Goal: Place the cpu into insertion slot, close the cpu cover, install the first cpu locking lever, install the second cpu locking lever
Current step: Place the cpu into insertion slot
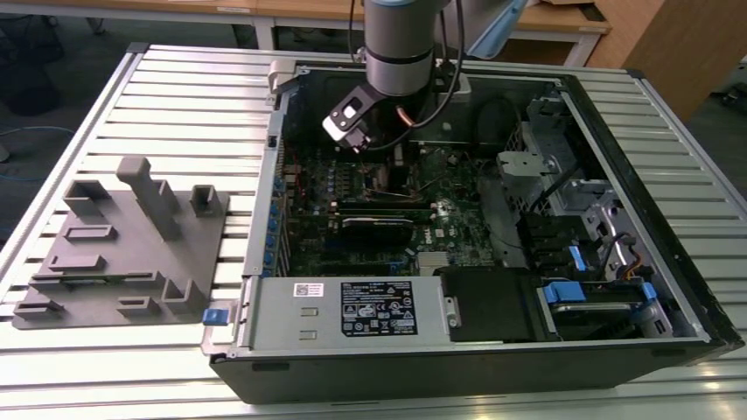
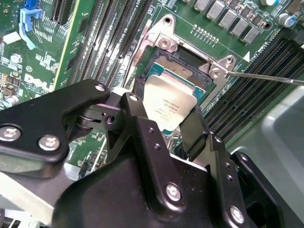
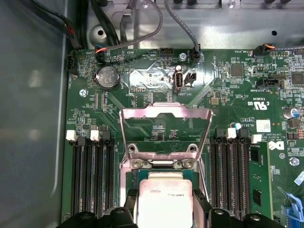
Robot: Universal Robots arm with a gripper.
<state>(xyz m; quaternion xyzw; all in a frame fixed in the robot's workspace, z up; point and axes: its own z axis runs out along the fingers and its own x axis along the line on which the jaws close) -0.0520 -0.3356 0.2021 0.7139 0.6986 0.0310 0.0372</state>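
Observation:
In both wrist views my gripper point(image 2: 164, 116) point(image 3: 165, 198) is shut on the cpu point(image 2: 167, 105) point(image 3: 164, 202), a silvery square chip clamped between two black fingers point(image 2: 134, 110). The chip hangs tilted just over the insertion slot point(image 2: 183, 64), a dark square socket with a metal rim, and covers part of it. The cpu cover point(image 3: 165, 112), a thin metal frame with a large window, stands swung open beyond the socket. A thin locking lever point(image 2: 266, 77) sticks out beside the socket, unlatched. In the exterior view the gripper point(image 1: 376, 156) reaches down into the open computer case point(image 1: 653, 289).
Long black memory slots point(image 3: 90, 175) point(image 3: 230, 171) flank the socket on both sides. Cables point(image 3: 142, 23) run along the case wall beyond the board. A grey fixture block point(image 1: 129, 245) lies on the slatted table at the exterior view's left. Drive bays point(image 1: 583, 236) fill the case's right.

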